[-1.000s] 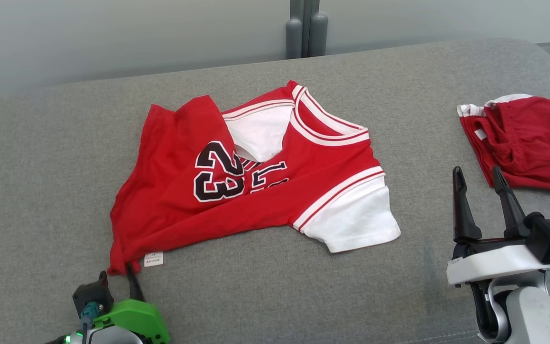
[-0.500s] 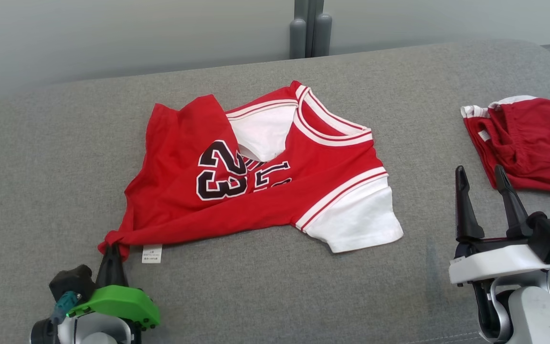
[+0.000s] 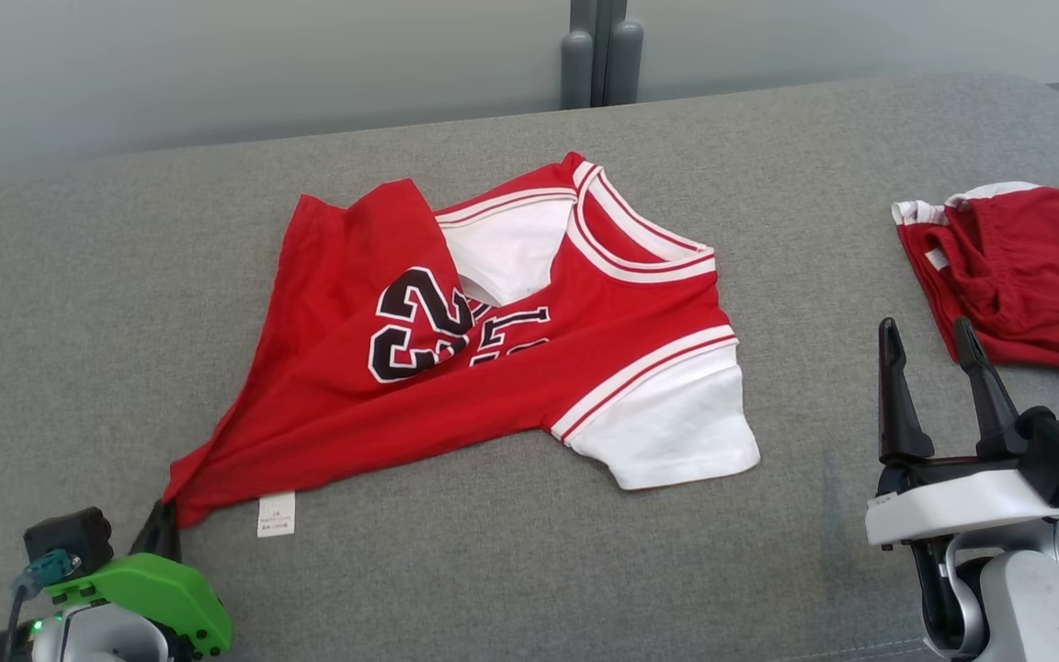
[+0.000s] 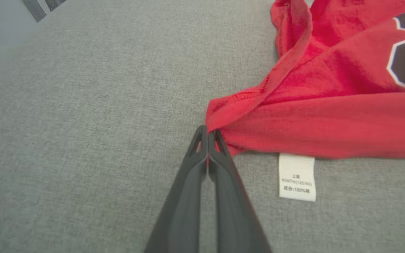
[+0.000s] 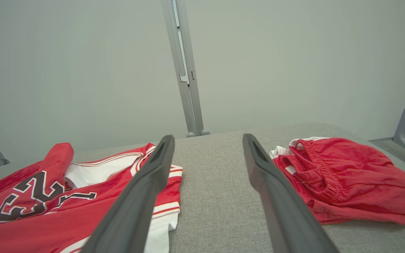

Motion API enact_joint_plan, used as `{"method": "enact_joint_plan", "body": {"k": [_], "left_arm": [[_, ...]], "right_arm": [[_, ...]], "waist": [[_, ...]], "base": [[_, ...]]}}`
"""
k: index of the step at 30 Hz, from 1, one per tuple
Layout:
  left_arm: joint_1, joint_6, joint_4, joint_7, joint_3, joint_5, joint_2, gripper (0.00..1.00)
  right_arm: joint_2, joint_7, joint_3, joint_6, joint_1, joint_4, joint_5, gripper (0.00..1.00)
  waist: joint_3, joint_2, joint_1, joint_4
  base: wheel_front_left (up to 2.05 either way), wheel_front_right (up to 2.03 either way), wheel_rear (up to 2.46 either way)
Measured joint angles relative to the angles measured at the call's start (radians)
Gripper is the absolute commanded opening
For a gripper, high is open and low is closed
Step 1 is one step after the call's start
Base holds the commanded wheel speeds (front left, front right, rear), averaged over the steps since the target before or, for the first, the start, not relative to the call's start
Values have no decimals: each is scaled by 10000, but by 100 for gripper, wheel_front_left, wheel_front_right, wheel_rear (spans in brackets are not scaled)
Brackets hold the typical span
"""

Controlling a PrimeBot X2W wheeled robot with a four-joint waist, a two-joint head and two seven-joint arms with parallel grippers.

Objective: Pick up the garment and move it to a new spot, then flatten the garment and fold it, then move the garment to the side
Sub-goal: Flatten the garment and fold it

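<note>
The garment (image 3: 493, 349) is a red jersey with white sleeves and a black 23, lying crumpled mid-surface, its upper left part folded over. My left gripper (image 3: 165, 522) at the lower left is shut on the jersey's near left hem corner, which is drawn out to a point. In the left wrist view the garment (image 4: 322, 105) bunches at the closed fingertips of the left gripper (image 4: 207, 131), beside a white care label (image 4: 296, 176). My right gripper (image 3: 927, 338) stands open at the lower right, off the cloth. In the right wrist view the garment (image 5: 47, 196) lies left of its spread fingers (image 5: 142, 196).
The grey padded surface (image 3: 88, 303) carries everything. A second red piece with white trim, bunched up, (image 3: 1017, 276) lies at the far right, just beyond my right gripper; it lies at the right in the right wrist view (image 5: 343, 179). A pale wall with a grey post (image 3: 598, 55) stands behind.
My left gripper has shut on the jersey's hem corner and pulled it toward the near left. The hem has stretched and the jersey has shifted slightly. The right arm has stayed still.
</note>
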Motion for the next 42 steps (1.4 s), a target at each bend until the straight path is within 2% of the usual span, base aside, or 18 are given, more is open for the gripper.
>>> {"method": "enact_joint_plan", "body": {"k": [3, 7, 9, 10, 12, 13, 14, 15, 16, 24, 35, 42], "left_arm": [[-87, -157, 376, 412, -63, -209, 67, 0], [-332, -188, 734, 389, -38, -278, 207, 0], [-474, -153, 851, 230, 48, -291, 257, 17], [-554, -111, 936, 163, 63, -291, 270, 33], [-651, 44, 1062, -31, 113, -284, 295, 48], [-700, 144, 1118, -148, 134, -257, 328, 48], [-763, 194, 1197, -234, 136, -224, 378, 69], [-821, 238, 1267, -334, 142, -186, 412, 97], [-872, 313, 1342, -491, 173, -174, 437, 100], [-1053, 527, 1547, -1248, 163, -36, 522, 100], [-438, 374, 280, -1603, -255, -251, -650, 100], [-8, 631, 0, -1430, -562, -242, -989, 100]], "right_arm": [[0, 0, 12, 0, -32, 19, 4, 100], [-2, 0, 8, 0, -51, 29, 4, 100], [0, 0, -10, 0, -54, 25, 4, 100], [-2, 0, -21, 0, -55, 25, 4, 100], [-2, 0, -46, 0, -56, 25, 4, 100], [-2, 0, -46, 0, -57, 25, 4, 100], [-2, 0, -48, 0, -58, 25, 4, 100], [0, 0, -46, 0, -58, 23, 4, 100], [-2, 0, -48, 0, -58, 23, 6, 100], [0, 0, -48, 0, -59, 12, 19, 100], [0, 0, -127, 0, -47, -8, 21, 100], [0, 0, -105, 0, -45, -8, 21, 100]], "waist": [[18, 0, 0, -32], [34, 0, 0, -86], [43, 0, 0, -106], [47, 0, 0, -111], [50, 0, 0, -113], [51, 0, 0, -112], [53, 0, 0, -110], [57, 0, 0, -107], [61, 0, 0, -101], [57, 0, 0, -70], [-12, 0, 0, 20], [-21, 0, 0, 1]], "base": [[0, 0, 0], [0, 0, 0], [0, 0, 0], [0, 0, 0], [0, 0, 0], [0, 0, 0], [0, 0, 0], [0, 0, 0], [0, 0, 0], [0, 0, 0], [0, 0, 0], [0, 0, 0]]}}
